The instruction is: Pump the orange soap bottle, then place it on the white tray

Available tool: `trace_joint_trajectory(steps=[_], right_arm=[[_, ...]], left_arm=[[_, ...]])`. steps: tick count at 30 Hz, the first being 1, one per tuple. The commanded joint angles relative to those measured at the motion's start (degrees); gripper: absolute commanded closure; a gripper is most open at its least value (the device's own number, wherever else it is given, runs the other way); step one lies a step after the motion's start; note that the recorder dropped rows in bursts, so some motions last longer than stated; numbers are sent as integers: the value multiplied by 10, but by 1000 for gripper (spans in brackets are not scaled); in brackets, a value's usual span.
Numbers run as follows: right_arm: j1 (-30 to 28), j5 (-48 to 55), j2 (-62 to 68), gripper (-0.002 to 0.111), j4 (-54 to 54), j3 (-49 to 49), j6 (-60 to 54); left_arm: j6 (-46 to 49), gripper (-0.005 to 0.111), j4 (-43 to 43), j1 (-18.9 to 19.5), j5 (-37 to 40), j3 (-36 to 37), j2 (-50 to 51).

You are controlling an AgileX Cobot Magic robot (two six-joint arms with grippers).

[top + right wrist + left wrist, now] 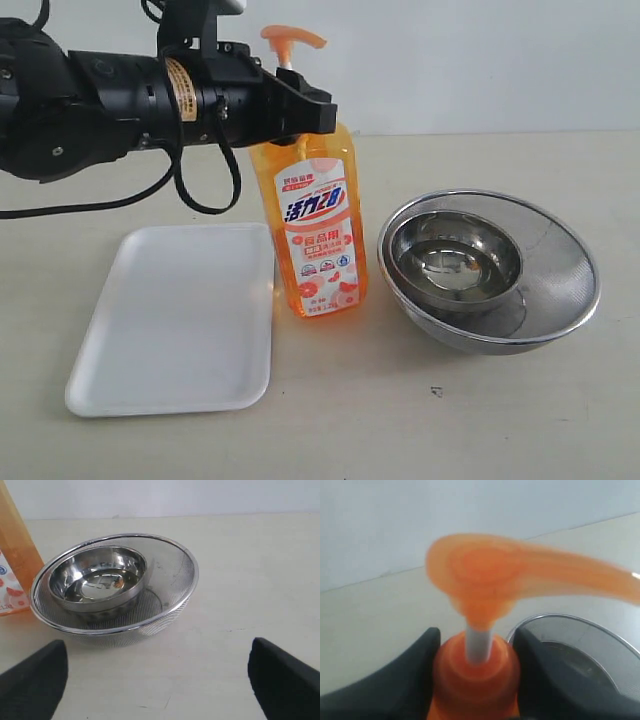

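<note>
My left gripper (303, 108) is clamped on the tall translucent orange soap bottle (316, 230). Its two black fingers (415, 670) are partly closed and press against either side of the orange collar just under the pump. My right gripper (160, 687) has its jaws spread wide, with bare tabletop between them and nothing held.

The bottle is held at a slight tilt just above the beige table (420, 420), between the flat white rectangular tray (170, 405) and the nested round steel bowls (490, 265). It is just beside the tray's edge, not on it. Its white, red and orange label faces the exterior camera. The orange pump head sits raised on its white stem.

Only the exterior view shows the tray and the bottle's full height. The left wrist view alone shows the grip up close, though the pump head is blurred there. The right wrist view catches just a sliver of the bottle, beside the bowls.
</note>
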Motion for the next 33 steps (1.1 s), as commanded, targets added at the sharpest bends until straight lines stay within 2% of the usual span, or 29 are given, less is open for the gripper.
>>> trace_joint_trajectory(steps=[1, 13, 33], right_arm=[[-4, -5, -2, 21, 0, 0, -1], [-4, -4, -2, 21, 0, 0, -1], [-4, -4, -2, 21, 0, 0, -1]], left_arm=[[3, 102, -10, -3, -68, 6, -15], [20, 102, -10, -3, -100, 33, -15], [25, 102, -5, -3, -99, 34, -12]])
